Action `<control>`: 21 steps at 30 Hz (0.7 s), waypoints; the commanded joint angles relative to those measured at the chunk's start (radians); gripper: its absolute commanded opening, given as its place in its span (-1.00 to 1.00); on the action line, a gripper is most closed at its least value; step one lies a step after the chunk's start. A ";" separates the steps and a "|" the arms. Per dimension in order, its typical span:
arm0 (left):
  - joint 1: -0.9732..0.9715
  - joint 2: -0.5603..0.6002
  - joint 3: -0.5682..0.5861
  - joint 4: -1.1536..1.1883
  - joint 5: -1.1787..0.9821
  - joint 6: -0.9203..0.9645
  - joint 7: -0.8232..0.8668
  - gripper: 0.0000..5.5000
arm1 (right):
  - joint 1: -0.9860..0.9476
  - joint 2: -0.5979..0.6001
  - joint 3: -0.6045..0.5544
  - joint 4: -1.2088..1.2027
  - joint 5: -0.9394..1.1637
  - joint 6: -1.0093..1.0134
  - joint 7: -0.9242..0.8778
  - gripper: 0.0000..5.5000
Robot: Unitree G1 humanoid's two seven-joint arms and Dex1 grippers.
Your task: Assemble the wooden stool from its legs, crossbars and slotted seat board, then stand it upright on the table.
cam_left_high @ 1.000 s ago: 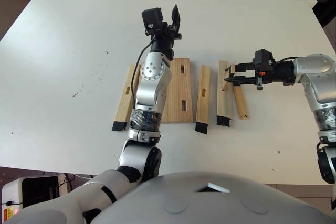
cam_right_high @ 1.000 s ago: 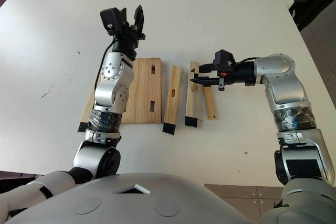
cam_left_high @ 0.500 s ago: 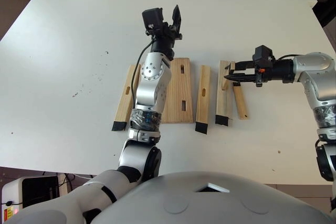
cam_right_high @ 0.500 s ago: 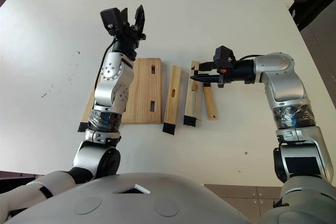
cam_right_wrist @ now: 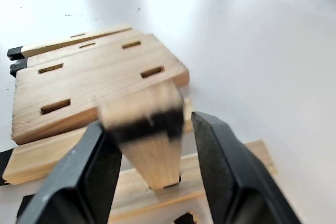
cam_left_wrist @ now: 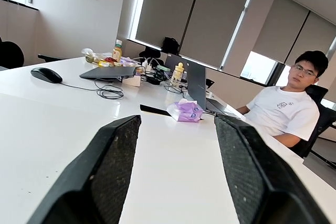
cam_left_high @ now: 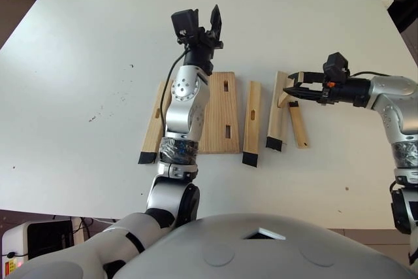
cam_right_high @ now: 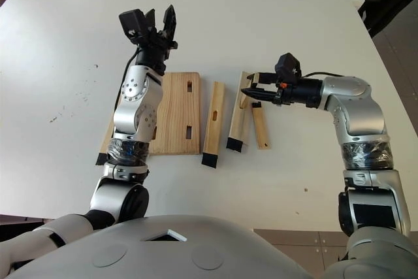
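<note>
One end of a short wooden piece [cam_left_high: 285, 98] is between the right gripper's [cam_left_high: 291, 91] opening jaws, right of centre in the head views. It tilts up off the worktop [cam_left_high: 78, 63], and with the jaws letting go of it I judge it could pivot or slip free, knocking the leg [cam_left_high: 273, 125] or the loose crossbar [cam_left_high: 298, 127] beside it askew. The slotted seat board [cam_left_high: 222, 112] lies flat mid-frame, and the left gripper [cam_right_high: 160, 17] hangs above its far edge, jaws spread and empty, too far off to steady anything.
</note>
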 commanded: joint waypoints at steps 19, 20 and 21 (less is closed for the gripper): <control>0.024 0.004 0.009 -0.032 -0.019 0.029 -0.011 -0.05 | -0.080 0.066 -0.179 -0.360 0.287 0.209 -0.236 -0.19; 0.021 0.003 0.009 -0.028 -0.019 0.029 -0.012 -0.05 | -0.067 0.088 -0.162 -0.365 0.279 0.203 -0.255 -0.19; 0.017 0.003 0.008 -0.023 -0.020 0.028 -0.014 -0.05 | -0.048 0.104 -0.144 -0.361 0.260 0.190 -0.271 -0.19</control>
